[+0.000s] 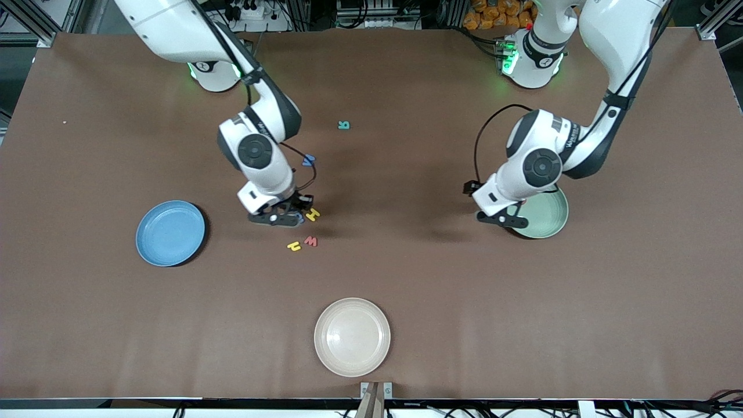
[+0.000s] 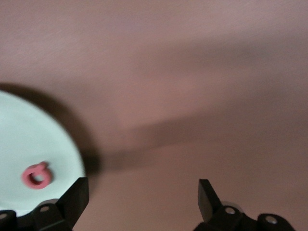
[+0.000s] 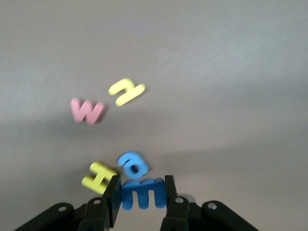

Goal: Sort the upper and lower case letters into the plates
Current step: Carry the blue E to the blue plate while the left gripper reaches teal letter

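A blue "m" is clamped in the right pincer, crowded by a blue "a" and yellow "H". The left pincer is held wide open, empty, over the mint plate rim, where a red letter is seen.

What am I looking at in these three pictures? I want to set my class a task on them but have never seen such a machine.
Two white robot arms stand at a brown table. One picture looks down from a high camera facing them; the other two come from cameras on each arm's wrist. The right claw is above the table, shut on a blue letter m, beside a blue a and a yellow H. A pink w and a small yellow letter lie close by, and a teal letter nearer the arms' bases. The left claw hangs open over the edge of a mint green plate holding one red letter. A sky blue plate and a cream plate hold nothing.
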### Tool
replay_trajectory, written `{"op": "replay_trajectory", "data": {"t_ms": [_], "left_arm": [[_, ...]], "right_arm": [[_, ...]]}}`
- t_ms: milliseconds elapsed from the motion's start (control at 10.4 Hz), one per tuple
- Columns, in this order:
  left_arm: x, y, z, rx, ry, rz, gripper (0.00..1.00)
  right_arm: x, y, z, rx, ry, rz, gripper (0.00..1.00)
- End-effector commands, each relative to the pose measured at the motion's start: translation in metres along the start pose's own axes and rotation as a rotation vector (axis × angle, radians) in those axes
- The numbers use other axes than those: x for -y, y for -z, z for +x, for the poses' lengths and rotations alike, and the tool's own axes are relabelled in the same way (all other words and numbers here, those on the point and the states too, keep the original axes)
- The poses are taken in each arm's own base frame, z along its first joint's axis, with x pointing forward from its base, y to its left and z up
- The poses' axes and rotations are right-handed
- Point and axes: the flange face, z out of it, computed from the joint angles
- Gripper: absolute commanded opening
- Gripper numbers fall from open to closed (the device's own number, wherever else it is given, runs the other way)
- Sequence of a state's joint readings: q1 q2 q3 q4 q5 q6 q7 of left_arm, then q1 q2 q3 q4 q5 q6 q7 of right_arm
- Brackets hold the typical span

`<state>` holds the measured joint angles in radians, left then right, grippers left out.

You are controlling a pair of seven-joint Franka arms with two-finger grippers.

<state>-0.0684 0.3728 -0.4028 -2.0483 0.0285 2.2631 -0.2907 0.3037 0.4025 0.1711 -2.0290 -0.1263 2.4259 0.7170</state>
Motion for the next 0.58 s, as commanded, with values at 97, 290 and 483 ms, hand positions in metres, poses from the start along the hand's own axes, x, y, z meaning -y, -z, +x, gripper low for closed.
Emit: {"op": "replay_trajectory", "data": {"t_ms": [97, 290, 483], "left_arm": [[-0.102, 0.015, 0.008, -0.067, 0.108, -0.104, 1.00], [-0.178, 0.015, -0.009, -0.071, 0.241, -0.119, 1.00], [-0.227, 0.015, -0.035, -0.101, 0.303, -0.122, 1.00]], "right_arm": [[-0.111, 0.008, 0.064, -0.021, -0.110, -0.027, 0.00], [-0.202, 0.004, 0.100, -0.030, -0.175, -0.065, 0.00], [-0.294, -0.011, 0.120, -0.003, -0.220, -0.072, 0.00]]}}
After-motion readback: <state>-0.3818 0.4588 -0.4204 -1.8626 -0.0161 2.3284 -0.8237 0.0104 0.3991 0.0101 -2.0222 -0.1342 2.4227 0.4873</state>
